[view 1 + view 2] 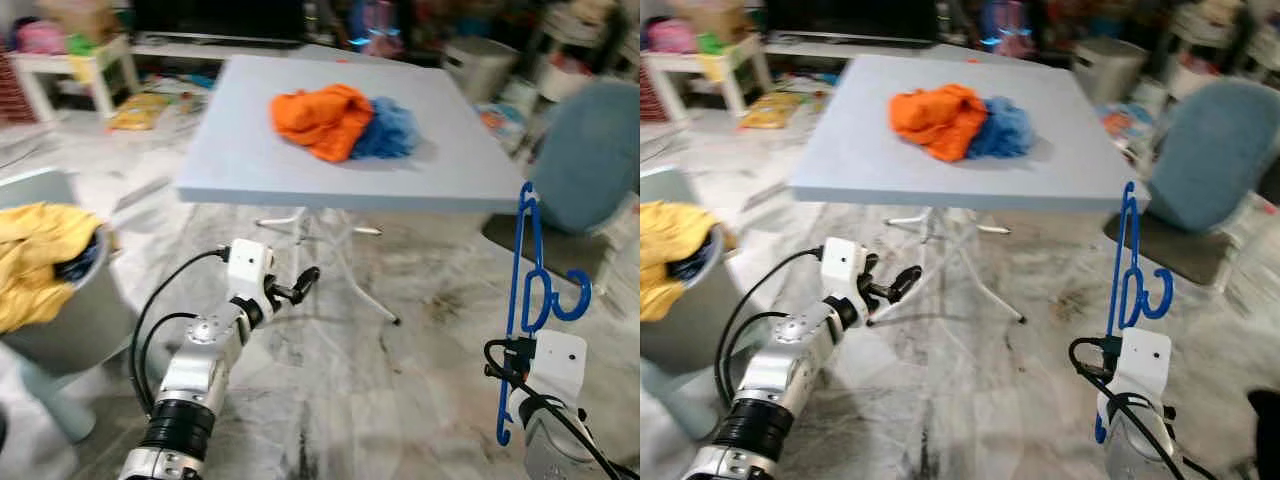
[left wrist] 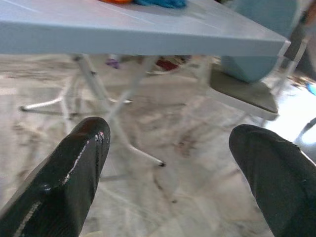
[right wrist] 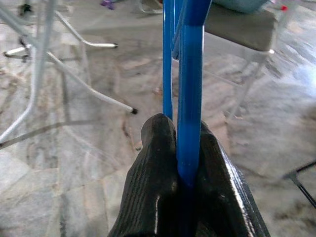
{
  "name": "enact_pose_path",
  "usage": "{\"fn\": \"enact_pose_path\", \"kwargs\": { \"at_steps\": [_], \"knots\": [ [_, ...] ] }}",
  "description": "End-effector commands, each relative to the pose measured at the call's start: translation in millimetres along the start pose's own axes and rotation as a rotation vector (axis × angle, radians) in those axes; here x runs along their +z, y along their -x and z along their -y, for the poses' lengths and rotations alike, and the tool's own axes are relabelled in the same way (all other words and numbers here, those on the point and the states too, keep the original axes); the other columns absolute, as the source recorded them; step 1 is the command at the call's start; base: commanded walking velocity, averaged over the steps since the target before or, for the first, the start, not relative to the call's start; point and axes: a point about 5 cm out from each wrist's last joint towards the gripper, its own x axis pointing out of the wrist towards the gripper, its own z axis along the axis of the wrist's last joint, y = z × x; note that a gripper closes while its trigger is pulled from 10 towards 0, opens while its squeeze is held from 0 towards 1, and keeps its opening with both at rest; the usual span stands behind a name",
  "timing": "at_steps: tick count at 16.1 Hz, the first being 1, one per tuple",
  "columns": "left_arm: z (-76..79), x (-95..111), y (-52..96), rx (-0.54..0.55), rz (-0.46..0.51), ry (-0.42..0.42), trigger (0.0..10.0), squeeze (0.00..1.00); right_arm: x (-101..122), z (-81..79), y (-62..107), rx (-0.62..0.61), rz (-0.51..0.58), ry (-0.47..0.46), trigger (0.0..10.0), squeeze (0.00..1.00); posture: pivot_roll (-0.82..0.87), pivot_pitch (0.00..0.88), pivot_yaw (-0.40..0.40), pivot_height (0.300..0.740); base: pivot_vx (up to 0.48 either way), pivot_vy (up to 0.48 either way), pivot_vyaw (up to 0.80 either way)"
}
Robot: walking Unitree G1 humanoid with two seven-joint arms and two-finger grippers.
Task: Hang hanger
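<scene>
Right gripper (image 3: 185, 148) is clamped on the blue hanger (image 1: 527, 290), held upright above it. Left gripper (image 2: 168, 153), fingers apart, points toward the table (image 1: 240, 150).

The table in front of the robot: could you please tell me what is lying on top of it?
On the table lie an orange cloth and a blue cloth, bunched together and touching. Whatever is beneath the pile is covered.

Left gripper (image 2: 168, 163) jaws apart, right gripper (image 3: 183, 148) jaws clamped, both arms forward.
</scene>
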Motion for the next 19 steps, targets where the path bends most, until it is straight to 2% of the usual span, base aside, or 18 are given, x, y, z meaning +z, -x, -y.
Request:
{"fn": "enact_pose_path", "kwargs": {
  "at_steps": [1,9,19],
  "knots": [
    [3.9,2.9,-4.6,-0.030,-0.010,-0.004,10.0,0.00,3.9,2.7,1.0,-0.013,0.014,0.005,10.0,0.00,0.05,0.000,-0.098,0.740,0.000,0.000,-0.79],
    [5.7,4.5,-7.3,-0.051,-0.014,-0.013,10.0,0.00,3.7,1.0,-0.7,-0.014,0.013,0.010,10.0,0.00,0.05,0.000,-0.095,0.740,0.000,0.000,-0.78],
    [1.3,12.4,-10.8,-0.040,0.001,-0.021,10.0,0.00,7.2,0.7,-3.6,-0.020,0.020,0.007,10.0,0.00,0.05,0.000,-0.098,0.740,0.000,0.348,-0.77]
  ]
}}
